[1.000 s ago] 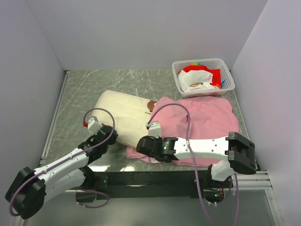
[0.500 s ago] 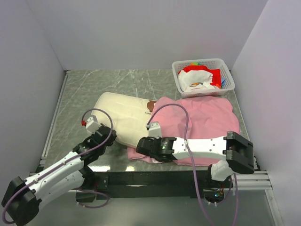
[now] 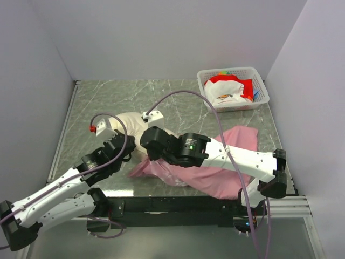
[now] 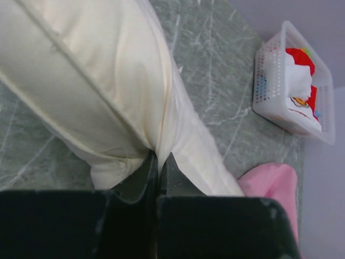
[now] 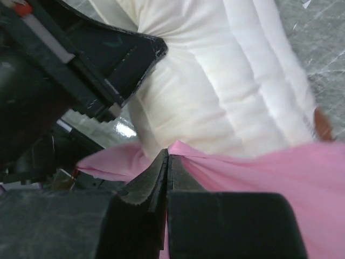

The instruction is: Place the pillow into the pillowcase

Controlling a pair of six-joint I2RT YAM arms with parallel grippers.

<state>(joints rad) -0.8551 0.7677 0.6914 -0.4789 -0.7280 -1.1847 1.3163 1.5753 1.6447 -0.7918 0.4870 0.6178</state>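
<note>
A: While both arms crowd over the table, what's each holding?
B: L gripper is clenched on the pillow, near edge; pillow stretches away from those jaws, toward the far side. R gripper is pinched on the pillowcase hem, just beside that same end. The 2 grips sit close.
A: Nearer arm?
B: L. Prob. the hem must go over that end.

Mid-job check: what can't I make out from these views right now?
Opening of the pillowcase: top view, right arm covers the bunched end; right wrist shows only a fold pinched by the right tool.
Most of the pillow: top view, under the right arm and left arm; left wrist, cut by the frame.
Brown mark: right wrist, cut by the edge.
</note>
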